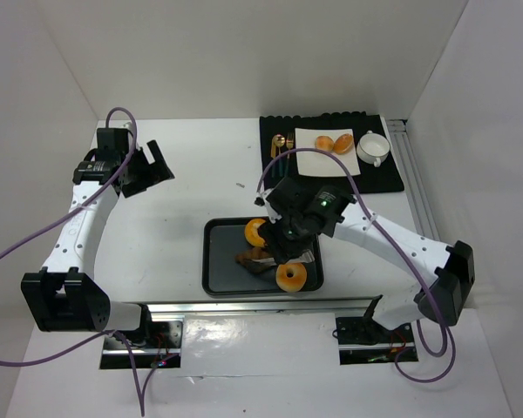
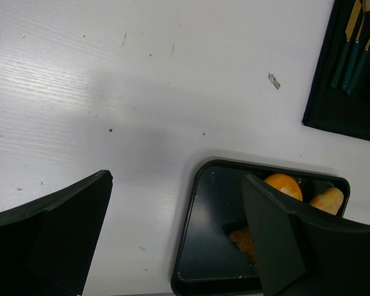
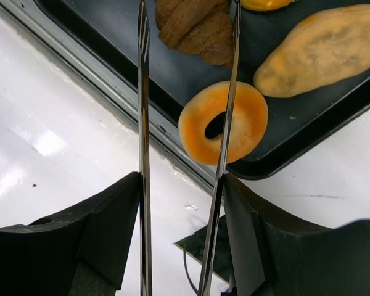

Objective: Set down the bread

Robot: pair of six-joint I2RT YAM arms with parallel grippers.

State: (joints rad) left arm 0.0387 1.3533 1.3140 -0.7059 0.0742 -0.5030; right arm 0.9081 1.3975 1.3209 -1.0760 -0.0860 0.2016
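Table (image 1: pixel 183 192): 1 mat (image 1: pixel 383 178), 1 tray (image 1: pixel 216 261), close together. Mat carries 1 plate (image 1: pixel 309 161) with 2 buns (image 1: pixel 333 143), 1 cup (image 1: pixel 372 146), and cutlery (image 2: pixel 351 49) I can't count. Tray holds 4 breads: 2 donuts (image 1: pixel 291 278), 1 long bun (image 3: pixel 320 49), 1 croissant (image 3: pixel 194 24). Right gripper (image 3: pixel 182 182) grips 1 pair of tongs (image 3: pixel 143 123) over the tray, blades apart, one crossing a donut. Left gripper (image 2: pixel 176 179) is spread wide, holding nothing, over bare table.
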